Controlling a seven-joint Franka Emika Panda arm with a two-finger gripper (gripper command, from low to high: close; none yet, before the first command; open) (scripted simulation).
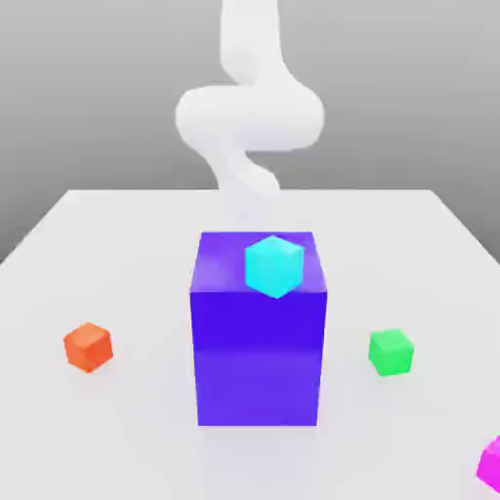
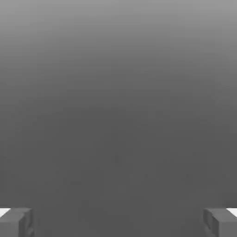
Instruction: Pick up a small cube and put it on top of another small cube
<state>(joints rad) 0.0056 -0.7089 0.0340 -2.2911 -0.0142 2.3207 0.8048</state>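
1. Task cube: magenta cube, on the surface, at the exterior view's right and near its lower edge, partly cut off by the frame.
2. Jaws: wide apart, nothing between them. Magenta is not gripped.
3. Others: orange cube at the exterior view's left, green cube at the right, both on the surface. Cyan cube overlaps the top and front edge of a big violet block — can't tell how it's supported.
4. Arm is beyond the block, well apart from magenta. My read: pick hasn't started; next is a move over to magenta.
5. Handling, judged from looks: light, stiff, plain solid. Doesn't look fragile, shouldn't squash. Smooth faces may slip a bit if the grip is skewed.
6. Where to hold: two opposite side faces, around mid-height, jaws squared to them. Corner contact would likely spin it. Keep top and underside free — underside has to land flat on the other cube.
7. Which small cube takes the stack: not settled from here. Off-centre release could tip it.
8. Brands, labels, writing: none that I can read on any cube or the block. Plain colours, so colour is the only ID.
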